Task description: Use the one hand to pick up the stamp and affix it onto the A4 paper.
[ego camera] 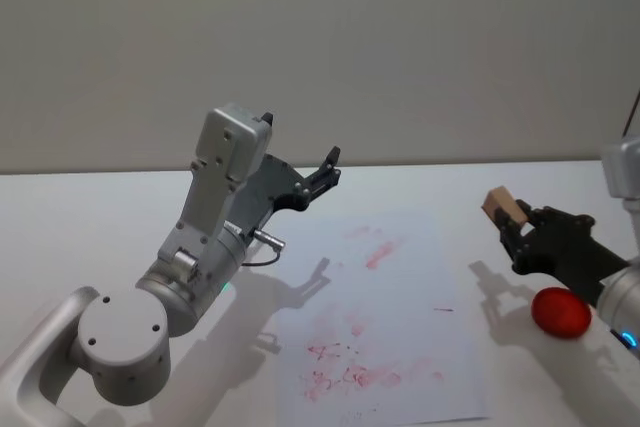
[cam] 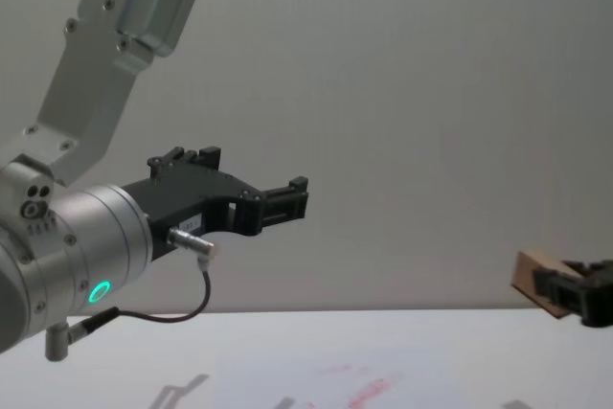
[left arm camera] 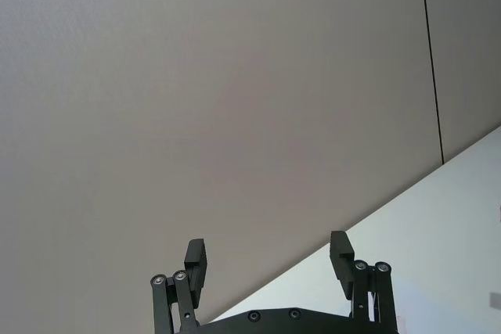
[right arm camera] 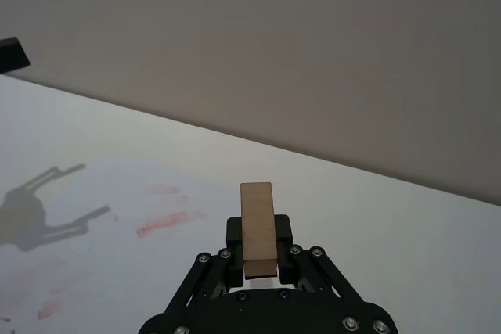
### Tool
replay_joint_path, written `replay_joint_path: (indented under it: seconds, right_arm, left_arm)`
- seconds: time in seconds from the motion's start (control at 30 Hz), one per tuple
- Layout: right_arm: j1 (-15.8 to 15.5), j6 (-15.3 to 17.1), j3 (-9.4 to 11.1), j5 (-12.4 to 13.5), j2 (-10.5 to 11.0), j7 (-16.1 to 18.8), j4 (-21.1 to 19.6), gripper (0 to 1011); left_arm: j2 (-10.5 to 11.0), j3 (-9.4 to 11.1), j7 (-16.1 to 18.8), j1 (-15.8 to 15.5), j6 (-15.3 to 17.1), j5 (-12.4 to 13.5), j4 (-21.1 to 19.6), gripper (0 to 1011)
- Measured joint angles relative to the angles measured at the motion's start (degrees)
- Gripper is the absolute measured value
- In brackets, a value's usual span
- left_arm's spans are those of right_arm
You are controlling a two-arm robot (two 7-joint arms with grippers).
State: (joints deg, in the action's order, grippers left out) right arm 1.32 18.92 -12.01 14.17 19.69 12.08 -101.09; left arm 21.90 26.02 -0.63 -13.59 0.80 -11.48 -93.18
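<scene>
**Stamp picked up, not yet pressed to the paper**

You have the pick-up done. The right end effector [ego camera: 512, 230] is clamped on the wooden stamp [ego camera: 503, 209], holding it clear of the bench [ego camera: 100, 217] near the right edge. In the right wrist view the stamp [right arm camera: 257, 227] stands up from between the two fingers, gripped at its lower part, with less than half of the block projecting beyond them.

The A4 paper [ego camera: 400, 287] lies flat in the middle of the bench, toward the near edge, and already carries red and pink smears, the heaviest close to its near edge. The stamp is beside the paper's right edge rather than over it, and raised above the surface, so no fresh mark is being made.

What is left, by my reading: bring the stamp across over the sheet, turn its printing face down, and press. A red round object [ego camera: 560, 312] sits on the bench by the right edge, just beside the right arm; I cannot tell what it is.

Your left end effector [ego camera: 318, 175] is spread wide and empty, raised high over the bench, just left of centre.
</scene>
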Motion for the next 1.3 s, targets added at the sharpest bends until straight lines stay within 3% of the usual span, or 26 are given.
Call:
replay_joint_path:
  seconds: [0.67, 1.3]
  right_arm:
    - [-5.35, 3.49, 2.49, -0.05, 4.89, -1.91, 0.1, 216]
    - [-4.56, 4.5, 2.1, -3.06, 5.11, 0.25, 2.3, 216]
  left_arm:
    - [0.0, 0.0, 0.0, 0.0, 0.0, 0.0, 0.0, 1001]
    - [-0.01, 0.0, 0.0, 0.0, 0.0, 0.0, 0.0, 1001]
